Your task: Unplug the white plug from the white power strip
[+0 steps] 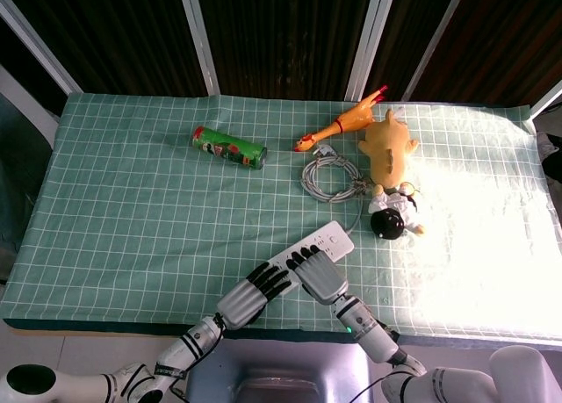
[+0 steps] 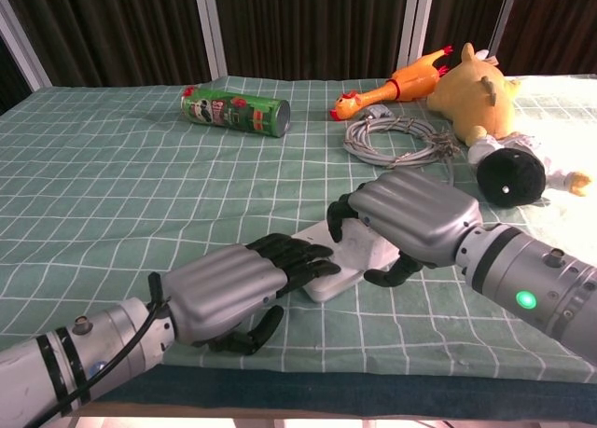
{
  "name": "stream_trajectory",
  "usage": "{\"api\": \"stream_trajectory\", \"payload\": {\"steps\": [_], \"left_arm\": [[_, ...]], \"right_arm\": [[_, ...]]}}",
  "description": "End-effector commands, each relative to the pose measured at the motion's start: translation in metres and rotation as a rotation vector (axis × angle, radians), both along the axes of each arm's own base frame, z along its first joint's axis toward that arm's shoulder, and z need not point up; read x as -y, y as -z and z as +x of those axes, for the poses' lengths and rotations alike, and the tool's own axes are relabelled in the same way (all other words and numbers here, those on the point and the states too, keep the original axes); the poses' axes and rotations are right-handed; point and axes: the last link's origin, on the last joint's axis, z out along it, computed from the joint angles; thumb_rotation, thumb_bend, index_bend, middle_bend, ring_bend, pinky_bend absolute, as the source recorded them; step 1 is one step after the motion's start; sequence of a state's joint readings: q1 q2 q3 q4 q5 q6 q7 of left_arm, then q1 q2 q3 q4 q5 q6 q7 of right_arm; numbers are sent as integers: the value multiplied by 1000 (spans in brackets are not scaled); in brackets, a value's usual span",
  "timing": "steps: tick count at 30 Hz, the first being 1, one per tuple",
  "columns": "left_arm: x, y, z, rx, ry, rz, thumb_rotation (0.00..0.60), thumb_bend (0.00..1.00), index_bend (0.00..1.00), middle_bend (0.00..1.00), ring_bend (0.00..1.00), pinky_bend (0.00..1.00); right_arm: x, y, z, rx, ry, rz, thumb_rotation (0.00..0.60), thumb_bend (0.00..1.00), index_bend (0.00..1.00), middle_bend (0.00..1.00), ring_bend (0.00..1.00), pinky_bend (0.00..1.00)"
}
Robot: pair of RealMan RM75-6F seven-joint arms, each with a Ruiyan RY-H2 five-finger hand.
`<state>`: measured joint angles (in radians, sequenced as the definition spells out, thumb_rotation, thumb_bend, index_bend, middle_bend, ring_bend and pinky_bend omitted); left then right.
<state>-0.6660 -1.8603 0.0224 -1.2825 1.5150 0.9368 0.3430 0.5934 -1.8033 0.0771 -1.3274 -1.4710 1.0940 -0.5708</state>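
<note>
The white power strip (image 1: 332, 238) (image 2: 328, 277) lies slantwise near the table's front edge. My left hand (image 1: 252, 293) (image 2: 230, 285) presses its dark fingers (image 2: 289, 255) flat on the strip's near end. My right hand (image 1: 319, 275) (image 2: 411, 214) arches over the middle of the strip. Its fingertips (image 2: 337, 221) are on one side and its thumb (image 2: 393, 275) on the other of a raised white block, the white plug (image 2: 362, 245), which it grips. From above, the plug is hidden under the hand. A grey cable coil (image 1: 327, 176) (image 2: 396, 140) lies behind the strip.
Around the coil are a green can (image 1: 229, 147) (image 2: 237, 111), an orange rubber chicken (image 1: 341, 125) (image 2: 395, 84), a yellow plush toy (image 1: 387, 149) (image 2: 477, 94) and a black-haired doll (image 1: 391, 219) (image 2: 512, 173). The green checked cloth (image 1: 132, 210) covers the table.
</note>
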Motion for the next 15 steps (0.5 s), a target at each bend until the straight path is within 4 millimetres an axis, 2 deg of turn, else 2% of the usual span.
{"api": "stream_trajectory", "payload": {"steps": [1, 6, 15], "left_arm": [[1, 0, 0, -2, 5, 2, 598, 754, 0, 0, 0, 25], [0, 0, 0, -7, 12, 5, 599, 754, 0, 0, 0, 25], [-1, 2, 2, -23, 34, 32, 581, 754, 0, 0, 0, 26]], "right_arm": [[0, 0, 1, 9, 1, -2, 600, 549, 747, 521, 561, 574], [-1, -1, 3, 33, 1, 1, 600, 549, 795, 554, 593, 611], [-3, -7, 6, 110, 48, 34, 600, 549, 814, 569, 610, 632]]}}
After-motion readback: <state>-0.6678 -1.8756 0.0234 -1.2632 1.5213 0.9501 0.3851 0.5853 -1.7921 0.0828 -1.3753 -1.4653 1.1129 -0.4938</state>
